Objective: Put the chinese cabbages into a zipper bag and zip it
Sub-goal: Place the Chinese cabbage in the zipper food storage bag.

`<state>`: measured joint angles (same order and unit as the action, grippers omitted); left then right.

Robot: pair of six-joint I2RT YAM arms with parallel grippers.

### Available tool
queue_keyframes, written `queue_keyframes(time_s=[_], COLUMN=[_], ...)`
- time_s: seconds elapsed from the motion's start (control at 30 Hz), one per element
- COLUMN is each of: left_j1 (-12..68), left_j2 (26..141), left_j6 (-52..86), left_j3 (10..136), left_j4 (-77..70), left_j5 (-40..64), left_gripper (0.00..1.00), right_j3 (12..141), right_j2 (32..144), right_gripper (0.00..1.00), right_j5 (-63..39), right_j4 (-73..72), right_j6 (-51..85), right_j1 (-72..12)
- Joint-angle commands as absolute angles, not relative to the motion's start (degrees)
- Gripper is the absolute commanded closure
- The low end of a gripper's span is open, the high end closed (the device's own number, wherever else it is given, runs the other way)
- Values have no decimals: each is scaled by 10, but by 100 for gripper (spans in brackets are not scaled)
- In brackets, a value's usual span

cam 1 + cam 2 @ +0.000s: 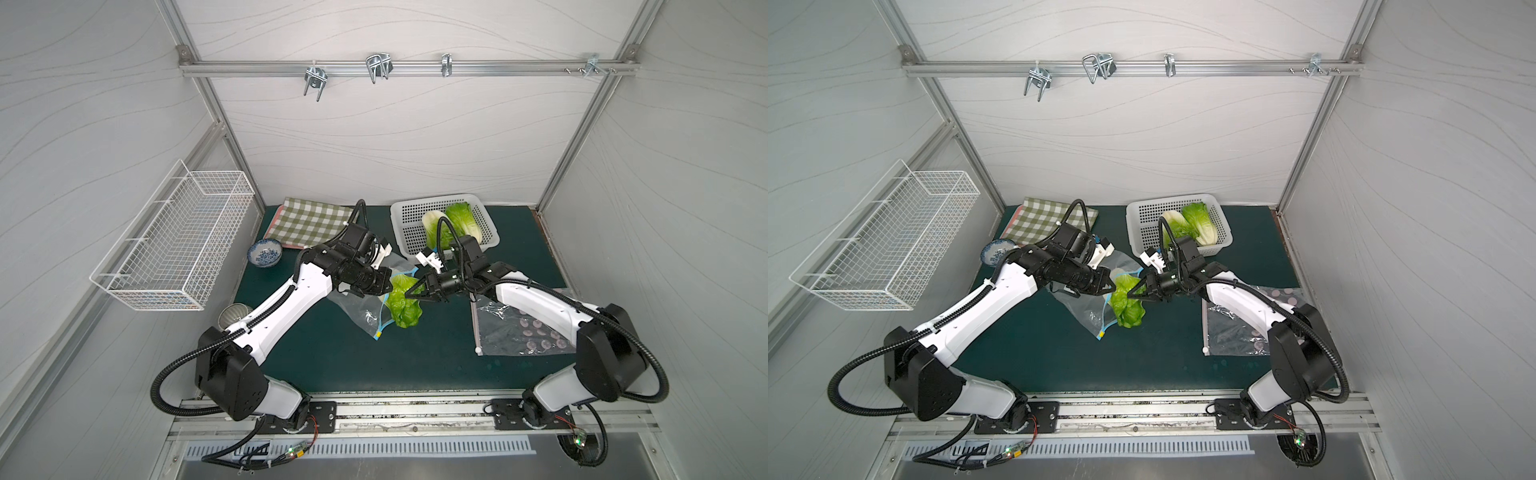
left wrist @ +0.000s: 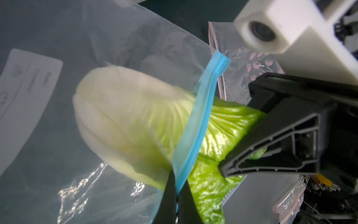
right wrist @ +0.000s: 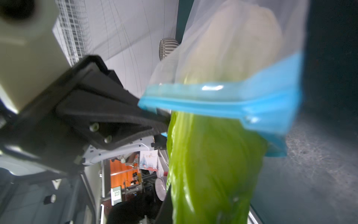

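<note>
Green counter [image 1: 415, 365]. White basket [image 1: 405, 232] at the back, two cabbages [image 1: 463, 220] lying in it, untouched. Clear zipper bag [image 1: 357, 309] is held up over mid-counter, mouth facing right, blue zip strip [image 2: 199, 120] unsealed. Another cabbage [image 1: 403, 309] is halfway in: white base inside the bag, green leaves sticking out past the strip. Left tool [image 2: 176, 186] is clenched on the blue strip near the middle of the mouth. Right tool [image 1: 409, 293] is clenched on the green leaf end, apparently feeding the head in.

Progress looks early, with the first head only partly bagged. Left to do: seat this one fully, bring both heads from the basket, then zip.
</note>
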<state>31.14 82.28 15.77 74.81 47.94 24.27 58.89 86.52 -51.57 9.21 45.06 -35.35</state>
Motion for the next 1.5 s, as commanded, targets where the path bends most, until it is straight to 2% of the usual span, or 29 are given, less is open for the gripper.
queue_keyframes(time_s=[0.0, 0.2, 0.3, 0.5, 0.63, 0.83, 1.0, 1.17, 1.27, 1.47], left_j1=[324, 327, 334, 342, 342, 342, 342, 334, 315, 274], left_j2=[802, 794, 792, 789, 787, 785, 781, 787, 788, 794], left_j6=[171, 197, 214, 260, 288, 330, 355, 357, 361, 365], left_j3=[744, 737, 732, 737, 743, 751, 743, 730, 715, 695], left_j4=[466, 451, 433, 391, 365, 330, 296, 288, 276, 264], left_j5=[276, 303, 314, 327, 334, 347, 351, 347, 354, 362], left_gripper=[100, 100, 100, 100, 100, 100, 100, 100, 100, 100], right_j3=[567, 525, 512, 486, 472, 430, 431, 458, 480, 502], right_j2=[867, 859, 850, 840, 838, 821, 834, 857, 852, 819], right_gripper=[100, 100, 100, 100, 100, 100, 91, 64, 53, 45], right_j5=[-541, -479, -429, -309, -224, -149, -107, -123, -140, -177], right_j4=[-61, -185, -184, -220, -234, -298, -277, -242, -177, -45], right_j6=[592, 739, 769, 772, 716, 682, 672, 659, 620, 546], right_j1=[-340, -341, -349, -394, -435, -459, -474, -488, -488, -474])
